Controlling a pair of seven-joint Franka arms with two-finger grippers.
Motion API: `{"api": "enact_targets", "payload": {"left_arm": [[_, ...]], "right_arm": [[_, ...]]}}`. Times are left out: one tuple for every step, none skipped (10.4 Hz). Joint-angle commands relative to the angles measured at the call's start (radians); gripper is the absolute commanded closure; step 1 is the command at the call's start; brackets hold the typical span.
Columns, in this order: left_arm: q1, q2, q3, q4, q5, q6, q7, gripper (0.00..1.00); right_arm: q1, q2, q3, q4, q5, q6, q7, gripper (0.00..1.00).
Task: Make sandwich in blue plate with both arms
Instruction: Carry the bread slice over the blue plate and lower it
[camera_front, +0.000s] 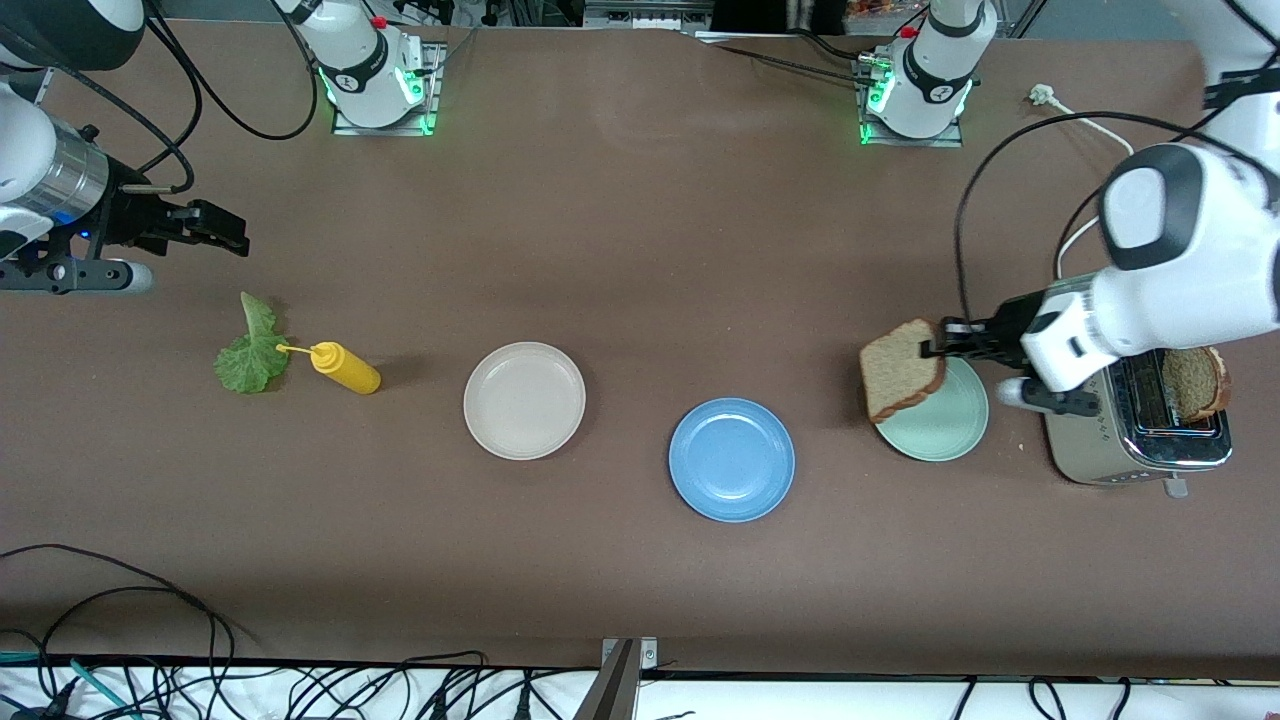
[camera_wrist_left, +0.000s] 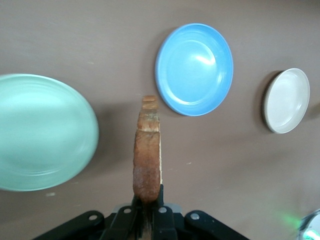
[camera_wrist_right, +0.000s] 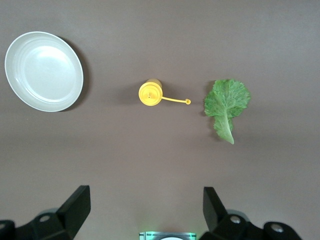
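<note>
My left gripper (camera_front: 935, 348) is shut on a brown bread slice (camera_front: 899, 369) and holds it on edge in the air over the mint-green plate (camera_front: 950, 425). In the left wrist view the bread slice (camera_wrist_left: 147, 150) stands upright between the fingers (camera_wrist_left: 165, 200). The blue plate (camera_front: 731, 459) lies bare on the table, toward the right arm's end from the mint-green one; it shows too as the blue plate (camera_wrist_left: 194, 68). A second bread slice (camera_front: 1193, 382) sticks out of the toaster (camera_front: 1135, 440). My right gripper (camera_front: 222, 228) hangs open above the table near the lettuce leaf (camera_front: 250, 353).
A yellow squeeze bottle (camera_front: 345, 367) lies beside the lettuce leaf (camera_wrist_right: 226, 103). A beige plate (camera_front: 524, 400) sits between the bottle and the blue plate. Cables run along the table edge nearest the front camera.
</note>
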Motion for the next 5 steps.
{"api": "enact_targets", "payload": {"left_arm": [[-0.089,0.09,0.011,0.003,-0.244,0.076,-0.061,1.0],[-0.118,0.13,0.011,0.006,-0.345,0.115,-0.058,1.0],[-0.155,0.172,0.011,0.011,-0.387,0.154,-0.052,1.0],[-0.19,0.207,0.011,0.028,-0.413,0.225,-0.05,1.0],[-0.235,0.244,0.011,0.043,-0.423,0.286,-0.05,1.0]], "right_arm": [[-0.001,-0.021,0.001,-0.033,-0.005,0.029,0.009,0.0],[-0.001,-0.023,0.001,-0.039,-0.005,0.035,0.009,0.0],[-0.001,-0.024,0.001,-0.045,-0.005,0.043,0.011,0.0],[-0.001,-0.03,0.001,-0.05,-0.005,0.05,0.011,0.0],[-0.001,-0.035,0.001,-0.061,-0.005,0.06,0.011,0.0]]}}
